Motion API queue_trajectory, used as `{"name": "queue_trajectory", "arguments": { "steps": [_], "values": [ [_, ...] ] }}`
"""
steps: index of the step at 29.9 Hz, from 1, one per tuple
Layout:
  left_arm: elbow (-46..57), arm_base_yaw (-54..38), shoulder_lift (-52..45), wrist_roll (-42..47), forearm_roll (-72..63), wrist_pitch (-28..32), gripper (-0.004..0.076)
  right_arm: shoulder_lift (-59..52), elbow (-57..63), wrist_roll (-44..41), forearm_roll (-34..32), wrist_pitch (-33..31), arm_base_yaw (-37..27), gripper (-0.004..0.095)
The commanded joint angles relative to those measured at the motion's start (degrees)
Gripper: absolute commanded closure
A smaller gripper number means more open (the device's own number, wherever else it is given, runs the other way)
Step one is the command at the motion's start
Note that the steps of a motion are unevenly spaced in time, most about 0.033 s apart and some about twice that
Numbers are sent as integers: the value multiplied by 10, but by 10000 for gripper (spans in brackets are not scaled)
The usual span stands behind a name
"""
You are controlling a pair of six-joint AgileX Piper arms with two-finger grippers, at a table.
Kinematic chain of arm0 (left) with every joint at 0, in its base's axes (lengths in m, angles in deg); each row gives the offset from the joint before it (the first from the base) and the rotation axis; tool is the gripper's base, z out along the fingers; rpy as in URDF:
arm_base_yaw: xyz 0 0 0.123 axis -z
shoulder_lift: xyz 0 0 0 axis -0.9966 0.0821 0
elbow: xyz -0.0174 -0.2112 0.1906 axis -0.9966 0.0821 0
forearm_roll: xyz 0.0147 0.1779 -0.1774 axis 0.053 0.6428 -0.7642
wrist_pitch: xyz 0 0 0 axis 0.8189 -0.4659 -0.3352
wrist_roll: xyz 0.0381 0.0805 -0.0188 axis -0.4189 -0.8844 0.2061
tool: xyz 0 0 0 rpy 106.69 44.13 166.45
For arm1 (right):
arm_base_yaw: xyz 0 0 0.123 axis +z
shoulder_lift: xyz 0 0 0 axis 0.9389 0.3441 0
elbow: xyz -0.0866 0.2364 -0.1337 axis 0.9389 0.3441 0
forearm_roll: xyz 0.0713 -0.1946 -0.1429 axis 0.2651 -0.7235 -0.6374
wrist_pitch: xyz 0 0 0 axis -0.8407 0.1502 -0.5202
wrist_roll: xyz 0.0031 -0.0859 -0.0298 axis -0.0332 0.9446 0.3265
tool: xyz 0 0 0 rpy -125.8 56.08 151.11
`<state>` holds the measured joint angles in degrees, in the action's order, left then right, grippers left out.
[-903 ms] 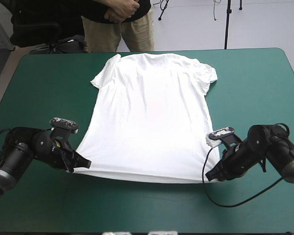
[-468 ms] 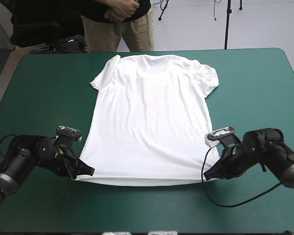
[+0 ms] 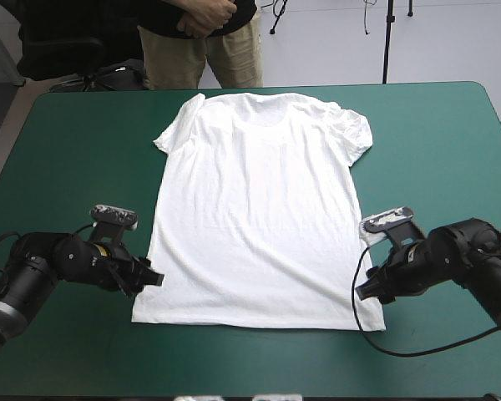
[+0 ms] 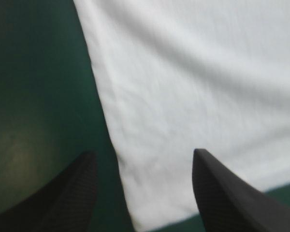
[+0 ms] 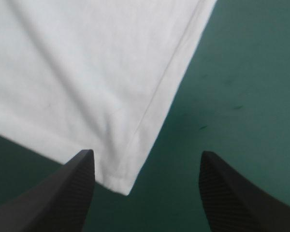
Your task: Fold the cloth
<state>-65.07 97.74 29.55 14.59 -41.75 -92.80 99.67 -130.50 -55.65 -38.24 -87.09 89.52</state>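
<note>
My left pincer [image 3: 153, 279] sits at the T-shirt's [image 3: 259, 209] near left corner, fingers apart, the shirt's side edge running between them. The T-shirt lies spread flat mid-table, collar toward the far edge. My right pincer [image 3: 361, 292] also stands apart, the near right corner between its fingers. Bare teal-green cover [image 3: 67, 150] flanks both sides.

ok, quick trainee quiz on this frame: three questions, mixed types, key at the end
1. True or false: the T-shirt lies in a crumpled heap.
2. The left gripper is: A) open, B) shut on the T-shirt, C) out of view.
3. Fill in: the right gripper is open, and a ___ corner of the T-shirt shows between its fingers.
Key: 1 false, it is spread flat. 2 A. 3 hem.
</note>
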Motion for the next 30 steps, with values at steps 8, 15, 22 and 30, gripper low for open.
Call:
{"name": "queue_trajectory", "arguments": {
  "steps": [8,15,22,30],
  "values": [
    [-205,0,174,54,23,149,288,-17,-134,-2,-49,71,0,369],
    [-393,-41,336,100,29,105,304,-13,-139,-2,-51,91,0,382],
    [-507,-67,443,65,-20,57,330,-13,-139,-2,-51,100,0,400],
    [-542,-66,512,34,-36,50,360,-13,-140,-2,-51,104,0,471]
  ]
}}
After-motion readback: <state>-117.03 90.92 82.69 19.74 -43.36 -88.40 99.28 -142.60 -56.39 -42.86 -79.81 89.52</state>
